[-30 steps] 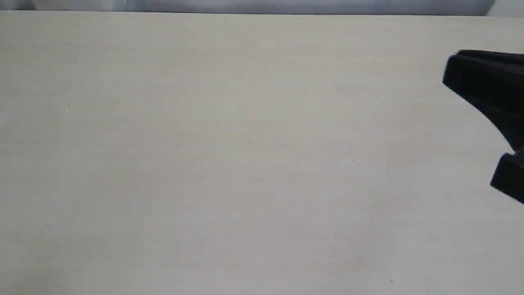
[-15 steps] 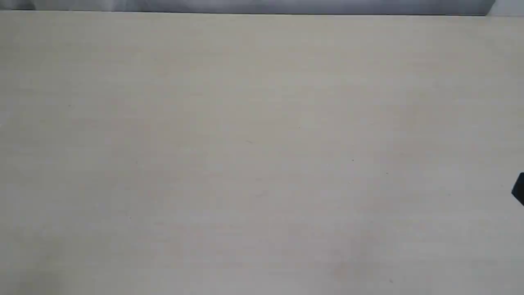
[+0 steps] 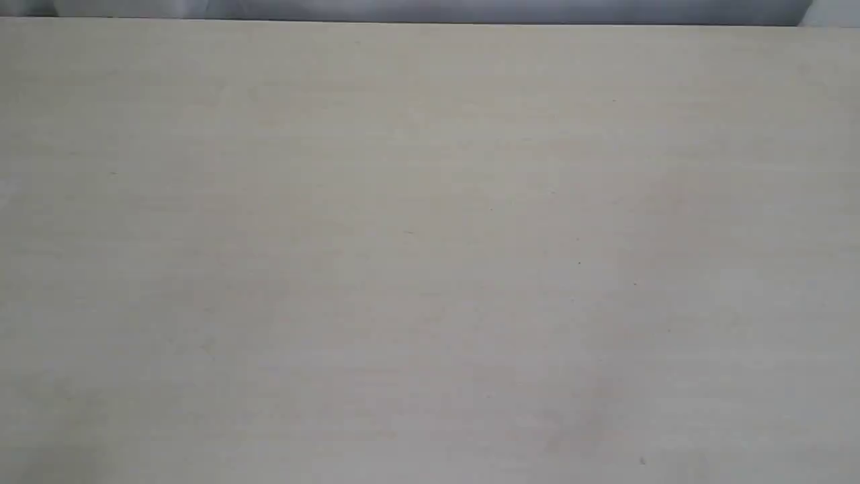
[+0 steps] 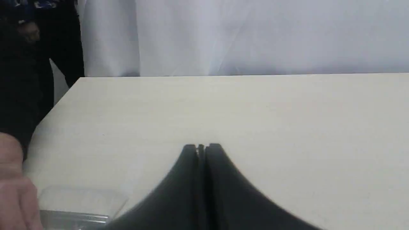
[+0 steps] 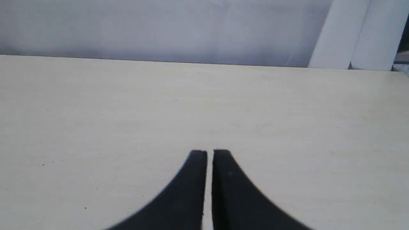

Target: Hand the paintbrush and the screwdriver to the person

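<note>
Paintbrush, pale bristles, silver band, lies by the person's bare hand
Black left gripper at its two o'clock and black right gripper pinch closed, empty.

Two grippers, two hands, one paintbrush, one table

A: Where does the paintbrush lie?
B: On the table, near its edge, just beside the person's hand, perhaps touching it; the view cuts that off. The curtain hangs behind the table's far edge.
</note>
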Robot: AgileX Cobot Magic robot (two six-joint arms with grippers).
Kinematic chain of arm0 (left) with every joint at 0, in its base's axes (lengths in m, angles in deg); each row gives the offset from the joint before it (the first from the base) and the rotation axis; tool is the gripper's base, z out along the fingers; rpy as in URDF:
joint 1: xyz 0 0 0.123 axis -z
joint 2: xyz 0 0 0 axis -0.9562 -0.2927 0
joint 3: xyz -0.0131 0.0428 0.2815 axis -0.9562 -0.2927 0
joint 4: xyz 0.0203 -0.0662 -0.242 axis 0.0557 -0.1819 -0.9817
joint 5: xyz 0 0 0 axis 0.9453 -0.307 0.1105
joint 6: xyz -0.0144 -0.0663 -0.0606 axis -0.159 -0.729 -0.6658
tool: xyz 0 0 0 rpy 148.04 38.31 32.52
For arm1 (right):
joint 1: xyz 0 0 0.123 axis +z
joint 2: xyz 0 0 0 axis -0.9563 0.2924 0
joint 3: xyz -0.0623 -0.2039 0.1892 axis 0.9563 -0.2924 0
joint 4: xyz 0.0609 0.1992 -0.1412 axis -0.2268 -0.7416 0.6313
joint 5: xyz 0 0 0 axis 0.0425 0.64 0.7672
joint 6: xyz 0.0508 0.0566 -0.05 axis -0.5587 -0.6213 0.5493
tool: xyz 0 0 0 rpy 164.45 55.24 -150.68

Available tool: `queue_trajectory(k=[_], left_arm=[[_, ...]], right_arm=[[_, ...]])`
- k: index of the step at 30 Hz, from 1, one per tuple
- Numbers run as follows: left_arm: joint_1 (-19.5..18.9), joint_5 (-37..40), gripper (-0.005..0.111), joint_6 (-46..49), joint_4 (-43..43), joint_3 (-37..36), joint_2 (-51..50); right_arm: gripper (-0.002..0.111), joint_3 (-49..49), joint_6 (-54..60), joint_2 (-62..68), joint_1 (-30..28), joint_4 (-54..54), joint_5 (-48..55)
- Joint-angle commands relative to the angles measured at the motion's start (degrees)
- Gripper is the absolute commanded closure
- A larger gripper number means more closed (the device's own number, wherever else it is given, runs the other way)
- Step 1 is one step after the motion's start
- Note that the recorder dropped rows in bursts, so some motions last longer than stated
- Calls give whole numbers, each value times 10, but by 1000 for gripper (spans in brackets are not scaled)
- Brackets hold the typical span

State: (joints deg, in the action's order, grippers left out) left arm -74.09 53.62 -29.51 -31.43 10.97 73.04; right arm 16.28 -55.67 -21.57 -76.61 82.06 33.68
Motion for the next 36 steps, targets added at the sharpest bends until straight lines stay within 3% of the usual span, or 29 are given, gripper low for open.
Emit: queue_trajectory(k=[1, 36], left_arm=[[5, -4, 107, -1, -2, -1, 1], [5, -3, 107, -1, -2, -1, 1]], right_arm=[[104, -22, 4, -26, -18, -1, -4], [104, -59, -17, -63, -23, 17, 20]])
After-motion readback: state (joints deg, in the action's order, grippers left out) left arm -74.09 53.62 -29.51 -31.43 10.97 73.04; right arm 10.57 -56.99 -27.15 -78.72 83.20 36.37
